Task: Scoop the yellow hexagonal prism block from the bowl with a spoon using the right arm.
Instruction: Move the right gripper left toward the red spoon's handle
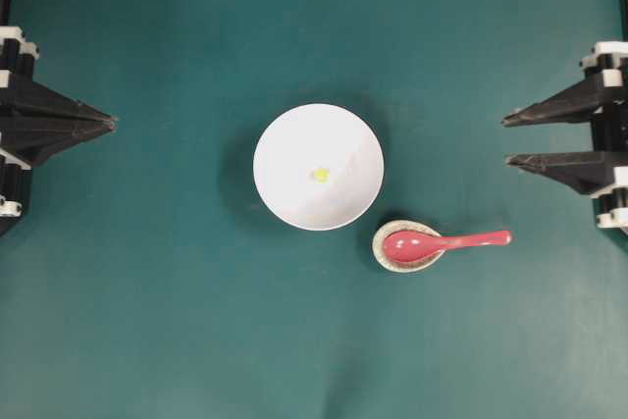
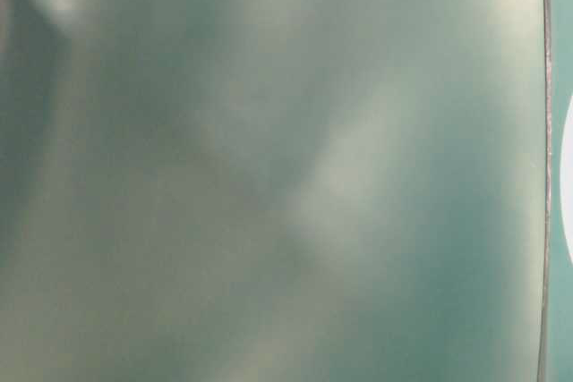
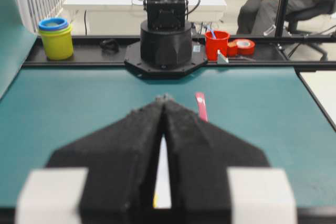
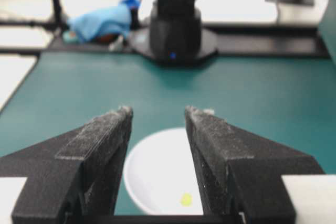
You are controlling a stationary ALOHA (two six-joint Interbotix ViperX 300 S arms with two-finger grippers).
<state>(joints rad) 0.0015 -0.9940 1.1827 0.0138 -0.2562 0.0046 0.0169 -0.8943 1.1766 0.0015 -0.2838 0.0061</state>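
- Overhead: nothing done yet. My right gripper [image 1: 506, 140] is moving at the edge, well apart from the bowl [image 1: 285, 134], fingers spread wide, holding nothing. My left gripper [image 1: 111, 125] sits on the far side of the bowl, fingers pressed to a single point, empty. The yellow hexagonal prism block [image 1: 320, 175] lies near the bowl's centre. The spoon [image 1: 442, 240] is just beside the bowl on my right gripper's side, scoop resting in a small speckled dish [image 1: 379, 251], handle pointing away from the bowl. Left to do: grab the spoon, dip, lift the block out.
- Table-level: blurred teal wash, only a white sliver at the edge, probably the bowl [image 2: 568, 185]; no use otherwise.
- Left wrist: left gripper [image 3: 164, 99] closed, rough black foam-like pads meeting at the tip; the spoon [image 3: 201, 106] handle shows as a pink strip beyond it.
- Right wrist: right gripper [image 4: 157, 113] gaping, gritty matte black fingers; between them the bowl [image 4: 147, 166], smooth, round, plain white, with the block [image 4: 186, 199] a tiny bright speck inside.
- Materials: spoon glossy pinkish-red, oval scoop, short straight handle; dish off-white, speckled, teardrop-shaped; table [image 1: 147, 321] matte teal.
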